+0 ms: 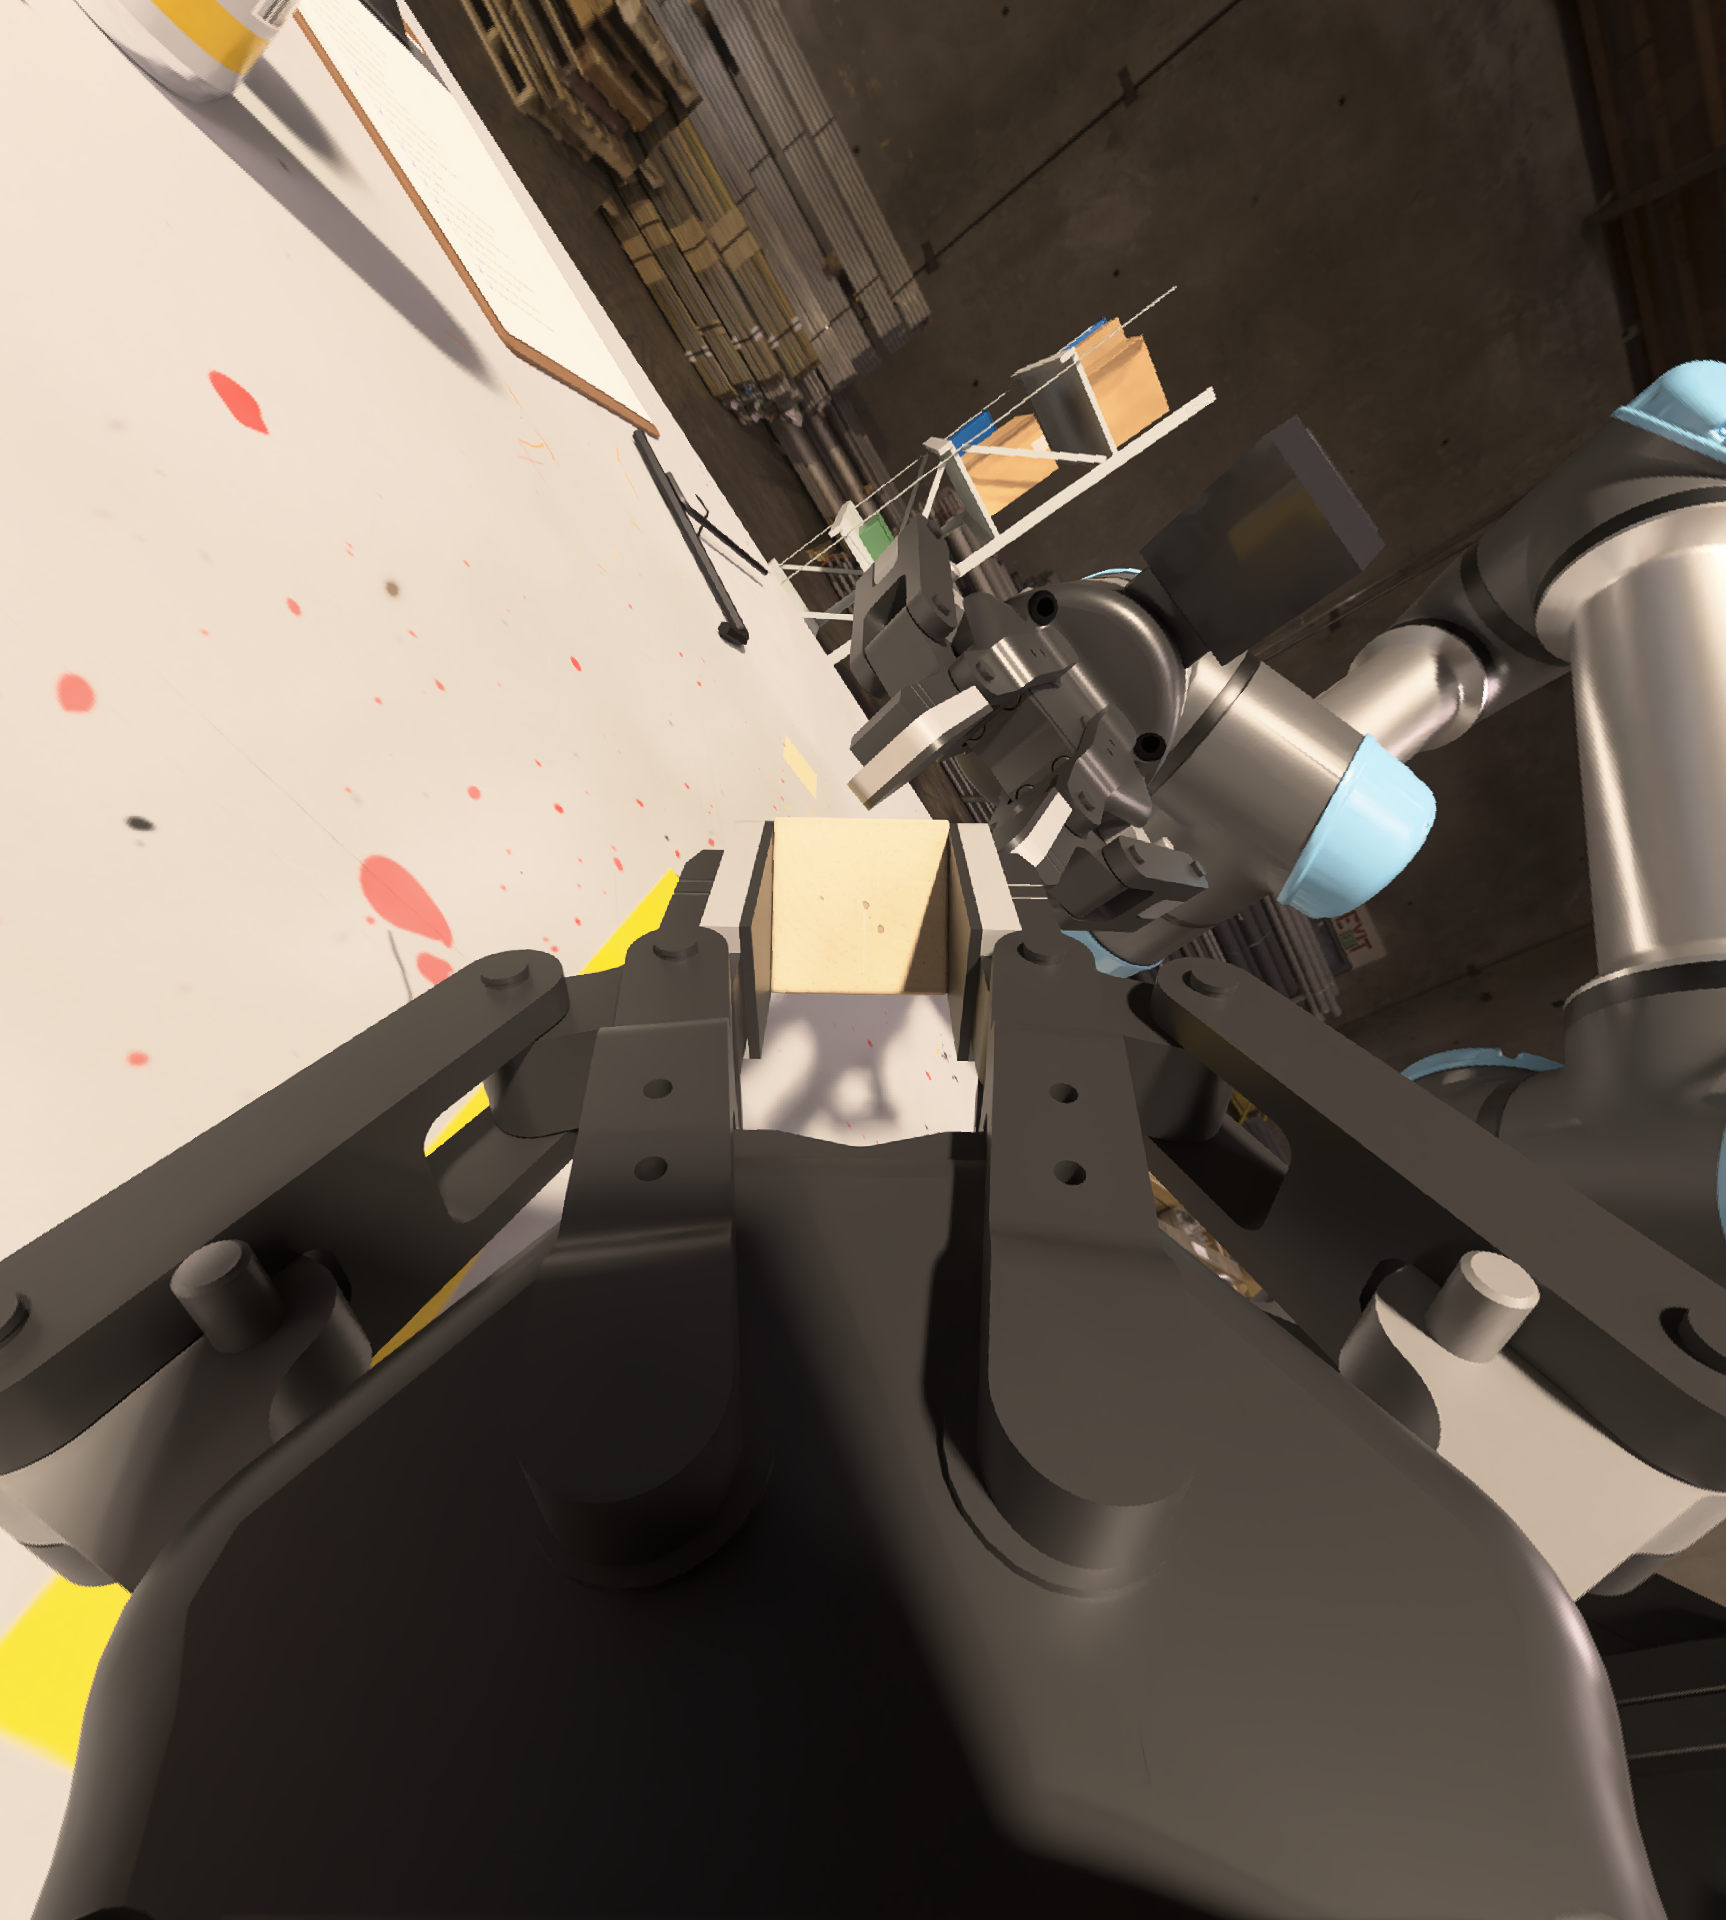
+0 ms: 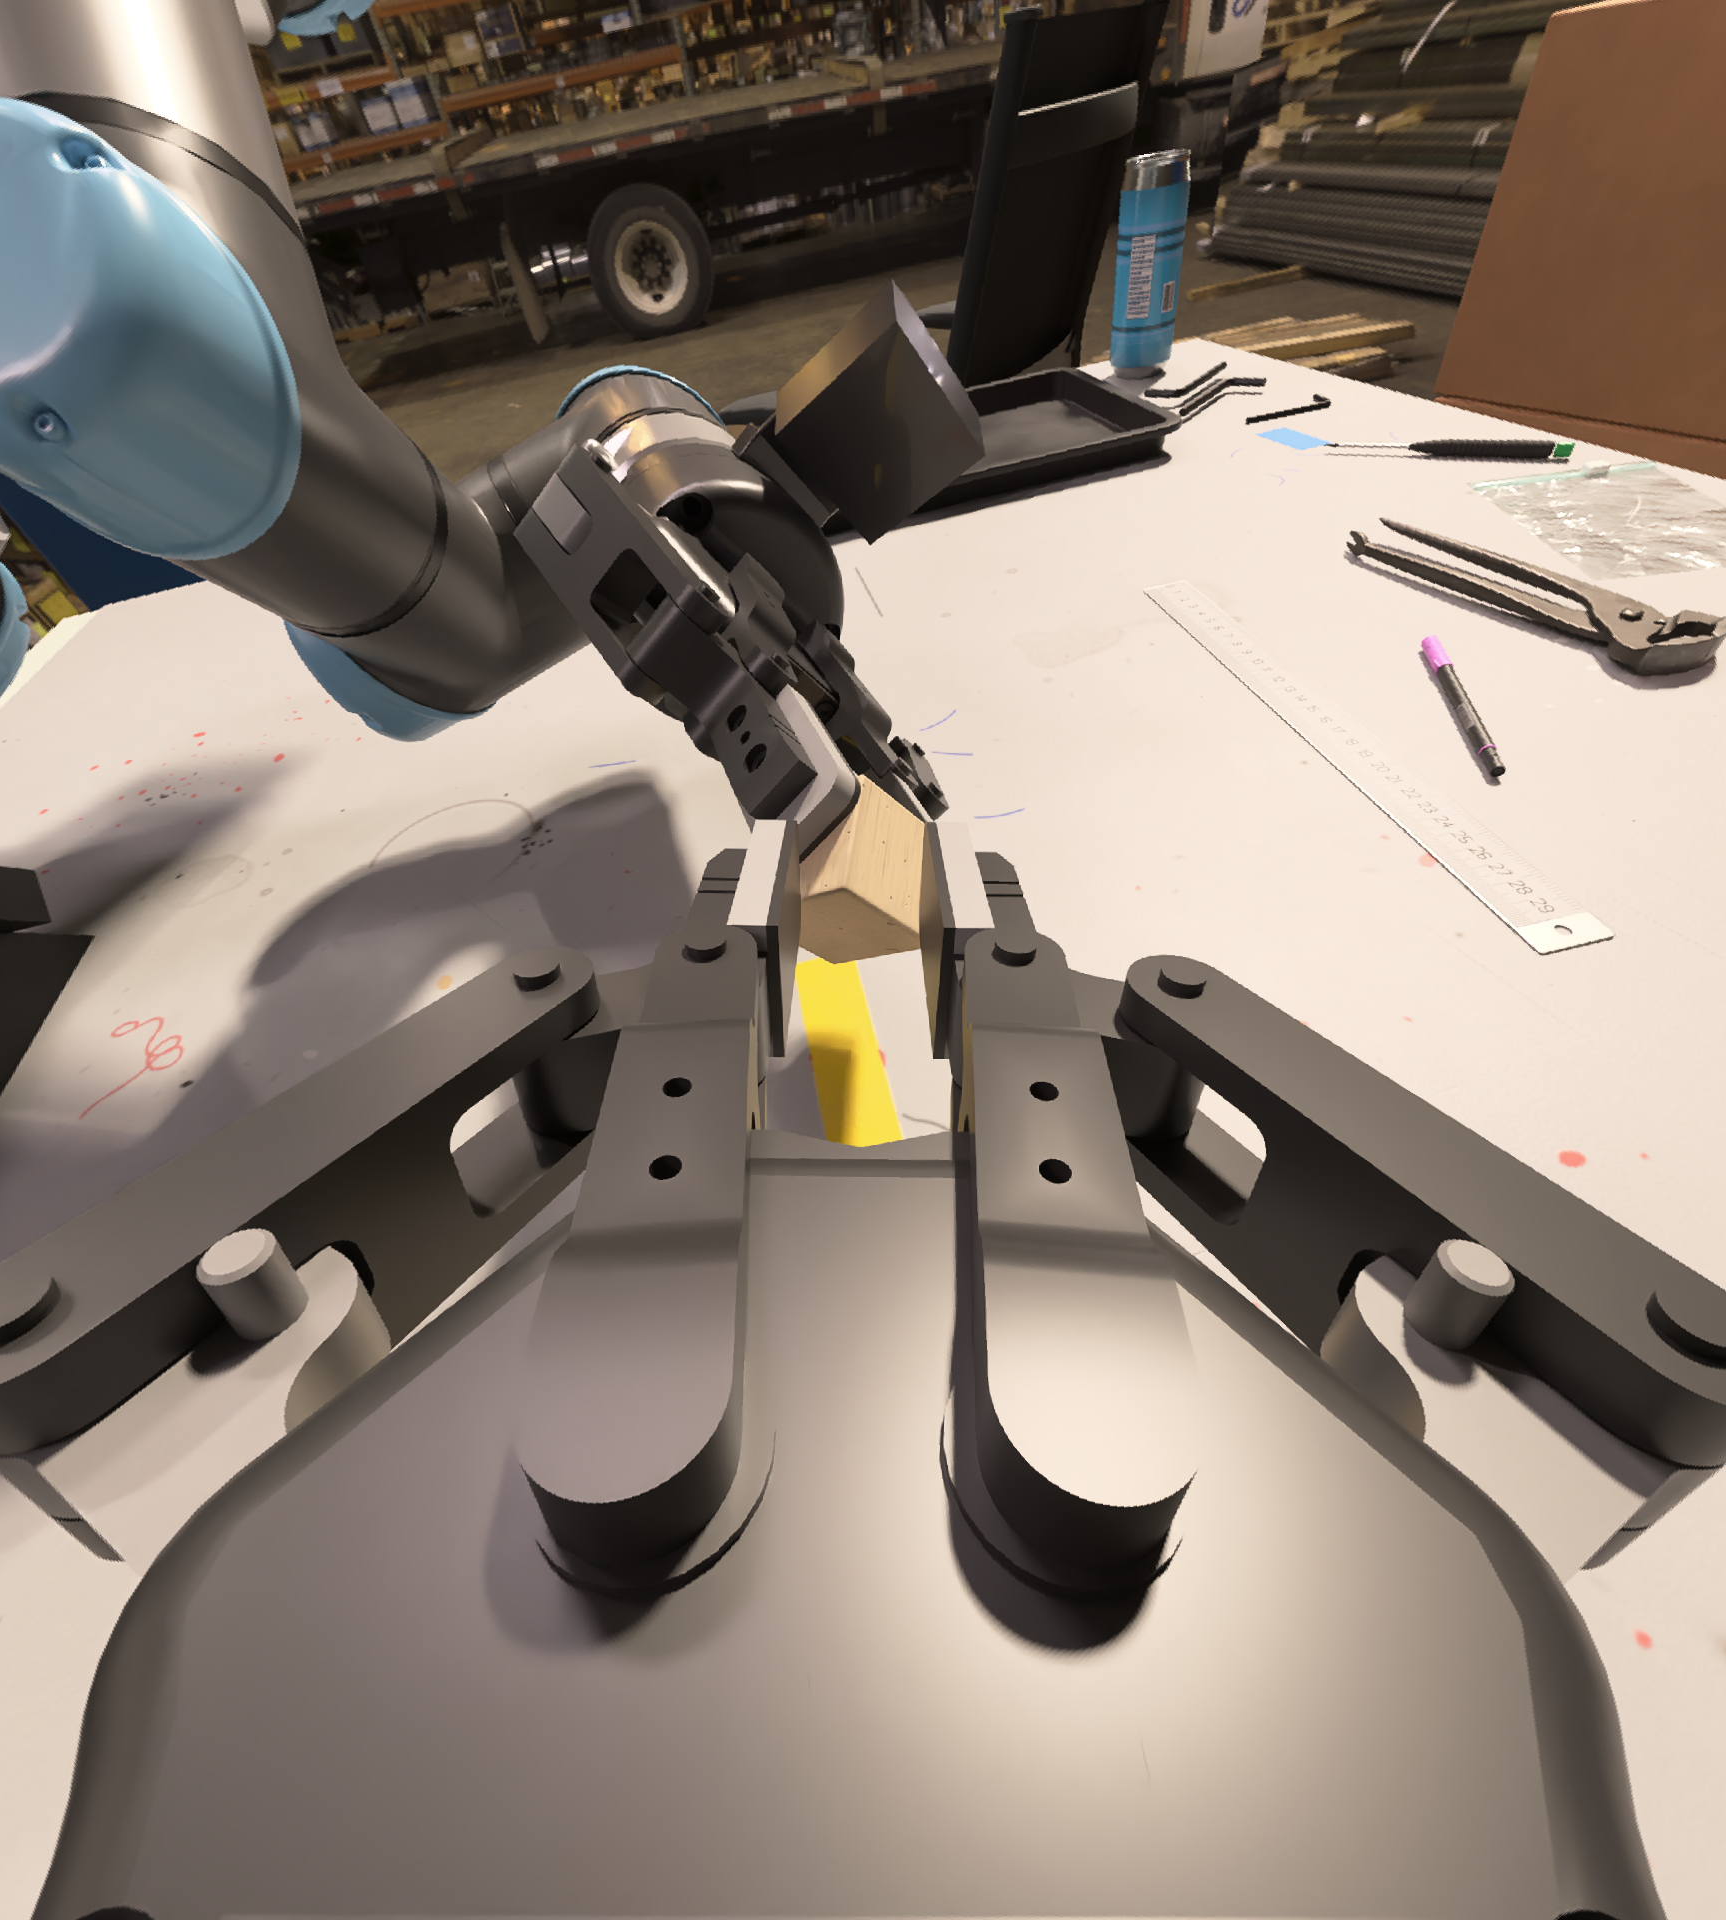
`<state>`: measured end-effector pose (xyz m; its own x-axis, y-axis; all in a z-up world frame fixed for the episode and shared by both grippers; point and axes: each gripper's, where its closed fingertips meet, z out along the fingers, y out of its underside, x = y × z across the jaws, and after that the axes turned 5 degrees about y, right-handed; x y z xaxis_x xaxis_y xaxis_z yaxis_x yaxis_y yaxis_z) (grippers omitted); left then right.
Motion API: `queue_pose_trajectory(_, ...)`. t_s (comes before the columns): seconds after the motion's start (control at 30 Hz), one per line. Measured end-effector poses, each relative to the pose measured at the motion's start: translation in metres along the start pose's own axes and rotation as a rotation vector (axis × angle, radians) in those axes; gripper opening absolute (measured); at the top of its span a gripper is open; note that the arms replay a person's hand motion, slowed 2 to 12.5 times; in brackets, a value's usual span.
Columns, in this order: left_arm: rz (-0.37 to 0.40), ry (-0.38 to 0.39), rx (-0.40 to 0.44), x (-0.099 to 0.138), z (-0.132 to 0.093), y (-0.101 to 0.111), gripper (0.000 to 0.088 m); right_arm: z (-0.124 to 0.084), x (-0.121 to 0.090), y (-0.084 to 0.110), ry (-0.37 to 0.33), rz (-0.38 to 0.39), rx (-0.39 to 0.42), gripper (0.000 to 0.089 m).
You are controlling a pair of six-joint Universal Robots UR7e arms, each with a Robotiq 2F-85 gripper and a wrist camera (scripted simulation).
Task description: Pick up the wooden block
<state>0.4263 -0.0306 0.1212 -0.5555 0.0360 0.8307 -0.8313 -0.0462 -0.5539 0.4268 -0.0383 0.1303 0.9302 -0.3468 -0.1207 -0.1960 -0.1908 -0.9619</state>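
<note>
While the block [image 1: 857,906] sits between the 2 pads of the left gripper [image 1: 859,914], that gripper is closed on it, both pads flat against opposite faces. Seen from the right wrist view, the block [image 2: 864,883] is short and squarish, tilted with 1 corner pointing down toward the table [image 2: 1150,935] and raised clear of it; its long axis cannot be told. The right gripper [image 2: 861,894] frames the same block in its own view with a pad on each side, yet from the left wrist view that right gripper [image 1: 952,790] stands just beyond the block with its fingers spread and apart from it, so it is open and holds nothing. A yellow strip [image 2: 846,1049] lies on the table under the block. White and spotted with red and black paint, the table carries, toward its right edge, a steel ruler [image 2: 1378,764], a purple-capped pen [image 2: 1461,707] and dark pincers [image 2: 1545,597], with a clear bag [image 2: 1628,514] beyond them. Near the far edge stand a black tray [image 2: 1056,421], a blue can [image 2: 1150,260] and some hex keys [image 2: 1207,390], and a brown box [image 2: 1659,229] fills the far right corner. Beyond the table lies a warehouse with racking and a flatbed truck [image 2: 646,218].
</note>
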Motion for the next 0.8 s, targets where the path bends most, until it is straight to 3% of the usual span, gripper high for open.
queue_pose_trajectory(0.8, -0.037, 0.029, -0.003, -0.0009, 0.0005, 0.0029, 0.0281, -0.0001, -0.0008, 0.0019, 0.003, -0.027, -0.024, 0.0207)
